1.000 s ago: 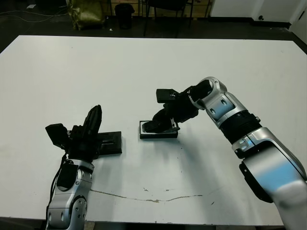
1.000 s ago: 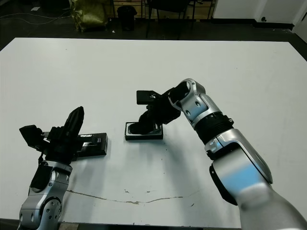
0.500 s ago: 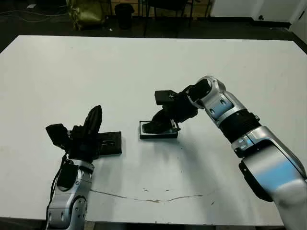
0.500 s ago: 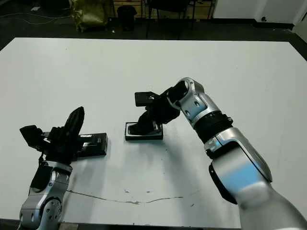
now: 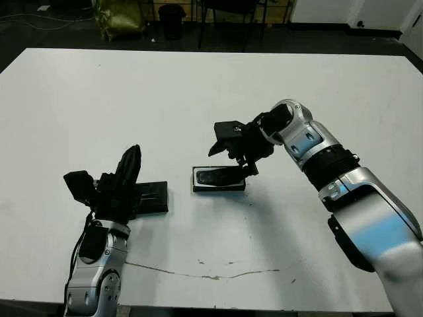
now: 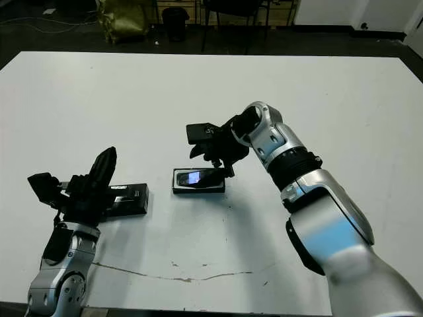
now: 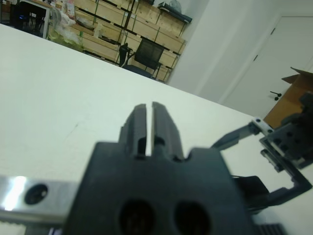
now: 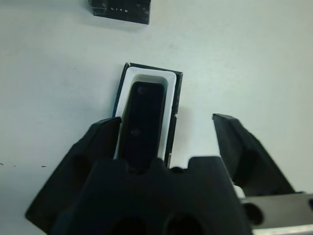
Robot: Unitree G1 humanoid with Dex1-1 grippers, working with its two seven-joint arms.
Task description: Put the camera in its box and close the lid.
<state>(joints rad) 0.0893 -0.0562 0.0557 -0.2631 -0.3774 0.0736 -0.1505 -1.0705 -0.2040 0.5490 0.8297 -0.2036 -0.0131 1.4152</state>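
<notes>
Camera [image 6: 199, 176] lay flat inside the box [image 6: 198, 188], its glossy face up and catching a bluish reflection in the right eye view; in the right wrist view it filled most of the white interior [image 8: 168, 93], with a narrow white margin showing around it. Box sat near the middle of the table [image 5: 198, 92], uncovered. Right gripper [image 8: 171, 147] hung just above the box's right end, fingers spread wide and holding nothing; one finger [image 8: 78, 161] stood to one side of the box and the other [image 8: 247, 152] well off to the opposite side, neither visibly touching camera or box. From the head views the right arm [image 5: 310, 148] reached in from the right, wrist bent down over the box. Lid [image 5: 151, 198] lay flat on the table to the left of the box, apart from it, pale lettered strip visible on its top in the right wrist view [image 8: 120, 10]. Left gripper [image 5: 127, 173] stood over the lid's left part, fingers pointing up and away from the robot; left wrist view showed its fingers [image 7: 139, 125] pressed nearly together with only a thin slit between, gripping nothing. Whether its body touched the lid could not be told.
</notes>
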